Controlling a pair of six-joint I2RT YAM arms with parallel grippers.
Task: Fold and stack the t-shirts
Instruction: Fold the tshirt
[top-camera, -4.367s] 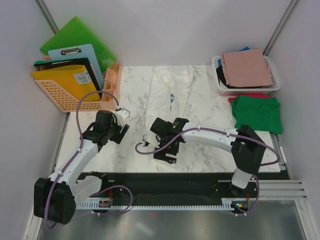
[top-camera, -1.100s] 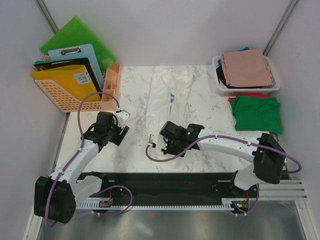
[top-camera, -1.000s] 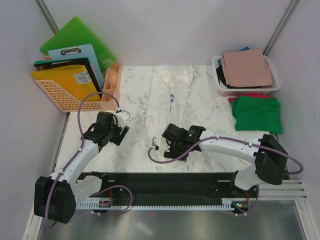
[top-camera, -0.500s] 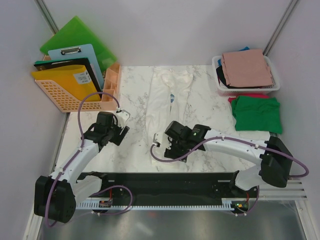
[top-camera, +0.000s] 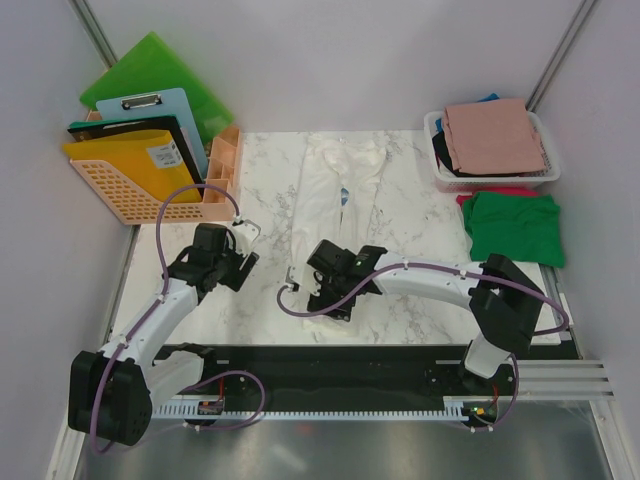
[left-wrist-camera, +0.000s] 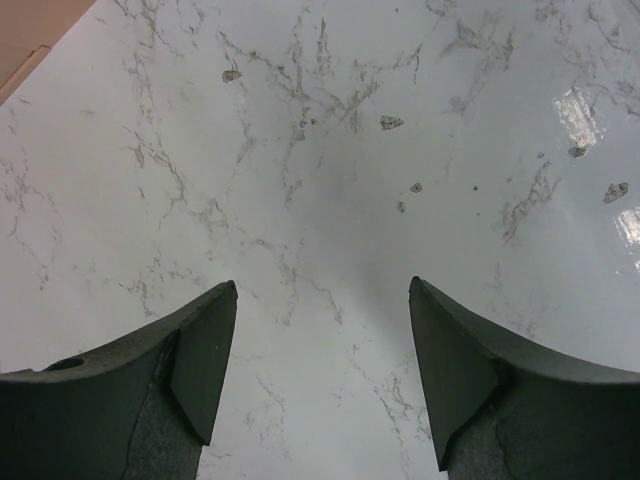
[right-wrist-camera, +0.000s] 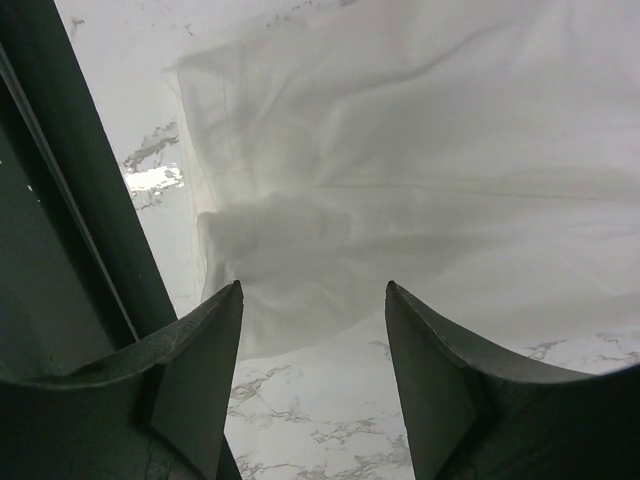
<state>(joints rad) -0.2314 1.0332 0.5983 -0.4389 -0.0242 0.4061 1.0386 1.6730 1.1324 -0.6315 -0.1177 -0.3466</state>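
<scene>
A cream-white t-shirt (top-camera: 340, 190) lies folded into a long strip down the middle of the marble table (top-camera: 410, 300). My right gripper (top-camera: 320, 285) hovers at its near end. In the right wrist view that gripper (right-wrist-camera: 314, 290) is open over the t-shirt's rumpled hem (right-wrist-camera: 400, 180), which lies between the fingertips. My left gripper (top-camera: 242, 248) sits left of the shirt, apart from it. In its own view the left gripper (left-wrist-camera: 322, 283) is open, with only marble below. A green t-shirt (top-camera: 515, 228) lies folded at the right on a red one (top-camera: 495, 190). A dusty-pink t-shirt (top-camera: 493, 135) tops the basket pile.
The white mesh basket (top-camera: 495, 179) stands at the back right with black cloth (top-camera: 441, 150) and blue cloth (top-camera: 487, 99) under the pink shirt. A peach file rack (top-camera: 120, 195) holding clipboards and green boards (top-camera: 150, 65) fills the back left. A black rail (top-camera: 330, 365) runs along the near edge.
My right gripper drifted right, away from the white shirt, then swung back left to its near hem. The left arm and the shirts stayed put.
</scene>
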